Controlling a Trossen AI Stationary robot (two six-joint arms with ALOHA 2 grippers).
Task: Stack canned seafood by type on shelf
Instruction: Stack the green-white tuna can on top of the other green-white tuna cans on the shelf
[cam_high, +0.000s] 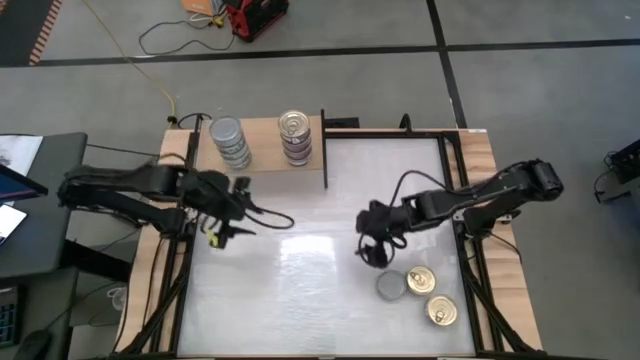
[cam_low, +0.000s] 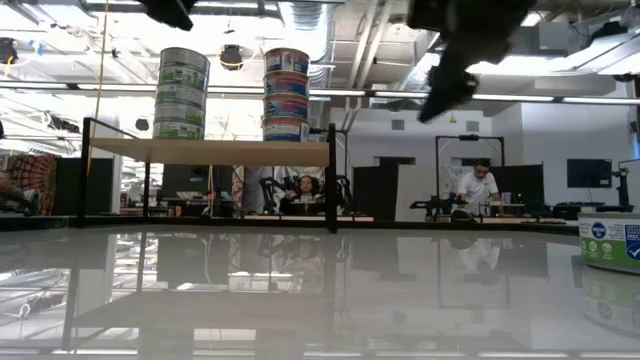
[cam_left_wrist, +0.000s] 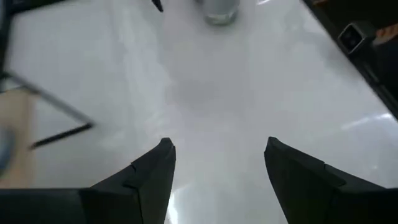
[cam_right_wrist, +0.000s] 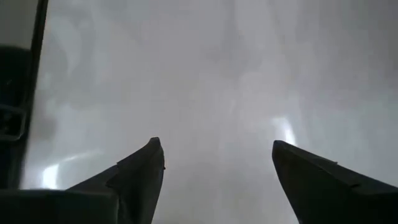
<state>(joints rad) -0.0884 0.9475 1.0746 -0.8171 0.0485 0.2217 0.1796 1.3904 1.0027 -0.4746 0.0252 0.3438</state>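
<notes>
two stacks of tins already stand on the shelf (cam_high: 262, 150) at the upper left of the high view: a silver-lidded stack (cam_high: 230, 142) to the left and a gold-lidded stack (cam_high: 295, 136) just beside the dark upright panel (cam_high: 324, 148). three tins are left on the white surface (cam_high: 300, 290) at the lower right: a silver-lidded tin (cam_high: 391, 287), and two gold-lidded tins (cam_high: 421, 281) (cam_high: 441, 312) close beside it.

the left tool (cam_high: 238, 232) hangs over the surface at centre left, fingers spread and holding nothing. the right tool (cam_high: 372, 256) hovers just up-left of the loose tins, also spread wide and empty.

the tins look rigid, short and fairly dense for their size, with smooth metal walls that may slip under a light pinch. the sensible hold is probably across the round side wall, fingers low and level, so the tin goes down flat on its stack; the pull tabs on the gold lids are best left alone. tall stacks could topple if nudged.

the labels show green bands on the left stack and blue and red on the right one in the low view, but no writing is readable.
</notes>
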